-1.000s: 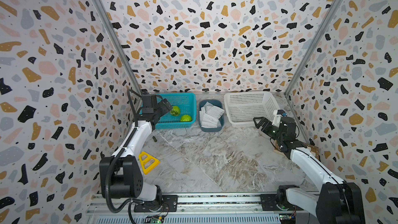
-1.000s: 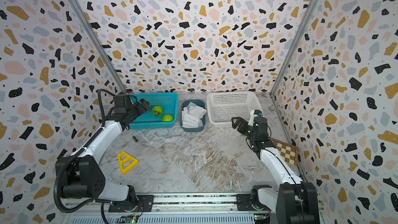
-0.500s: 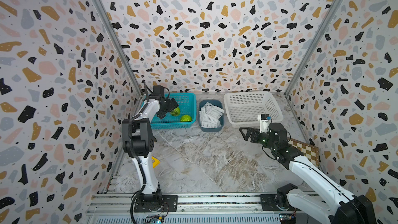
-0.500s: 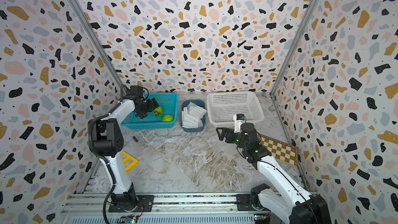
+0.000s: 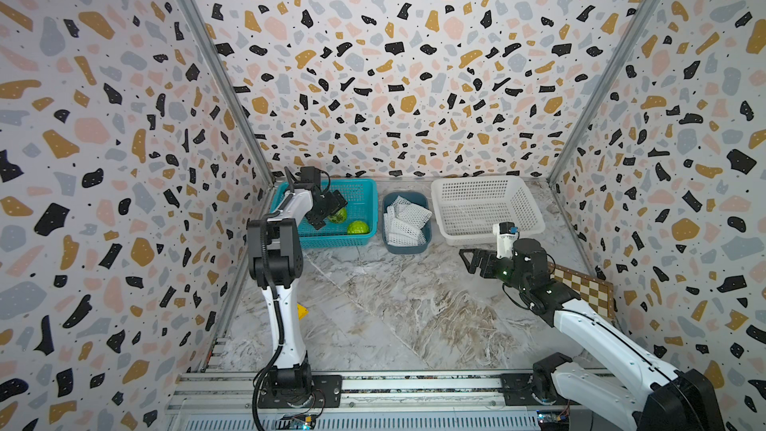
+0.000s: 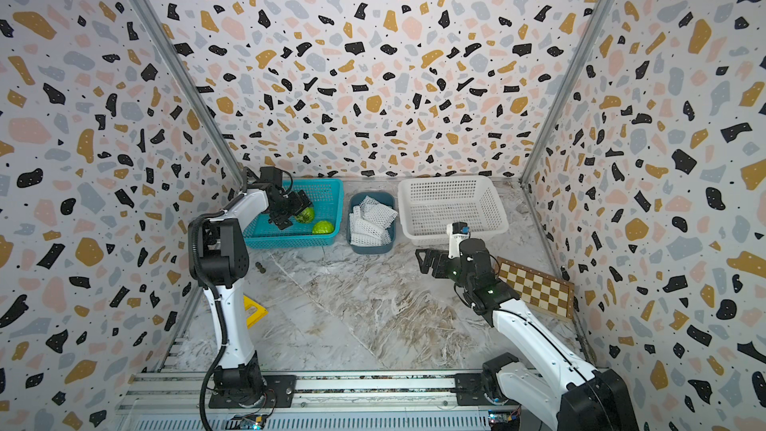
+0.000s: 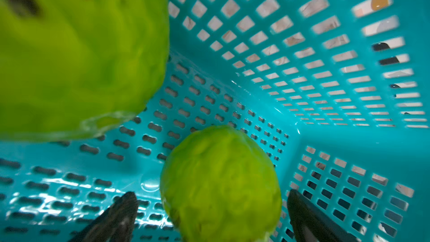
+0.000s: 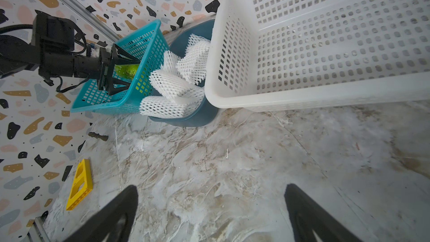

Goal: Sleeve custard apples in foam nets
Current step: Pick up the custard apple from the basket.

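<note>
Black jaws of the left gripper stand wide apart on either side of one custard apple, which lies on the floor of the teal basket. They straddle it and have not closed on it. A second custard apple lies close by in the same basket; only two show.

The fruit looks round, firm and bumpy, with a glossy skin that could slip or bruise. A moderate squeeze across its widest middle seems the safest hold.

Just beside the teal basket, the foam nets are heaped in a blue tub. They look light, soft and springy, and are probably best pinched at an open edge. The white basket stands beyond the tub.

In front of that basket the right gripper hovers over the surface, fully open and empty.
</note>
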Motion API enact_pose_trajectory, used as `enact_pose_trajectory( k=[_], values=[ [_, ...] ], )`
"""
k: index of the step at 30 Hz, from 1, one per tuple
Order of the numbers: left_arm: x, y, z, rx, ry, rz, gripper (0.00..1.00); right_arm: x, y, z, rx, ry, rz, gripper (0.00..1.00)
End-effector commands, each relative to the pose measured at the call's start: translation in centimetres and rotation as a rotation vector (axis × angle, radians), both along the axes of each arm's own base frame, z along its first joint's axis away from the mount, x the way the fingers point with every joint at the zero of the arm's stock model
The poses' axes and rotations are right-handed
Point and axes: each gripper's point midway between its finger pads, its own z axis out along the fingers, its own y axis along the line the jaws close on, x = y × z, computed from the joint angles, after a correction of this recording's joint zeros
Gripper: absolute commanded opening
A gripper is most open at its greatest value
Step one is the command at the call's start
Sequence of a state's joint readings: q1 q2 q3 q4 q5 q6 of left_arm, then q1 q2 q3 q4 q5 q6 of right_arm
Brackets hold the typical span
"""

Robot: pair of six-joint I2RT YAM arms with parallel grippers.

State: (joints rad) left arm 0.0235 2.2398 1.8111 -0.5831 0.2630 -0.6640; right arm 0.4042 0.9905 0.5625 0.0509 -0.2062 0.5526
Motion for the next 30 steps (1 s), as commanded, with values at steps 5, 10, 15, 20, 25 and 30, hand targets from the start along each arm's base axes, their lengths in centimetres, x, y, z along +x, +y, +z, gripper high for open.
enact_pose_trajectory(
  k=[5,10,15,20,25,30],
  values=[
    [1.0,-1.1,1.0,-0.066,-0.038,-0.026,0.78,0.3,-0.1,-0.8,-0.016,0.019,-0.018,1.0],
    [0.6,-1.5,2.0,-0.085,-0.057,-0.046,0.64,0.4,0.0,-1.1,-0.021,0.031,-0.014,1.0],
    [-0.1,-1.9,4.6,-0.091,-0.097,-0.084,0.58,0.5,0.4,-1.1,-0.03,0.041,0.009,1.0],
    [-1.7,-2.5,8.7,-0.11,-0.158,-0.11,0.57,0.2,1.2,-0.2,-0.016,0.017,0.061,1.0],
    [-4.7,-4.2,13.3,-0.168,-0.226,-0.169,0.57,0.2,1.6,1.6,-0.005,-0.028,0.086,1.0],
    [-9.3,-8.1,17.3,-0.266,-0.287,-0.317,0.58,-0.7,3.3,4.2,0.053,-0.112,0.193,1.0]
  ],
)
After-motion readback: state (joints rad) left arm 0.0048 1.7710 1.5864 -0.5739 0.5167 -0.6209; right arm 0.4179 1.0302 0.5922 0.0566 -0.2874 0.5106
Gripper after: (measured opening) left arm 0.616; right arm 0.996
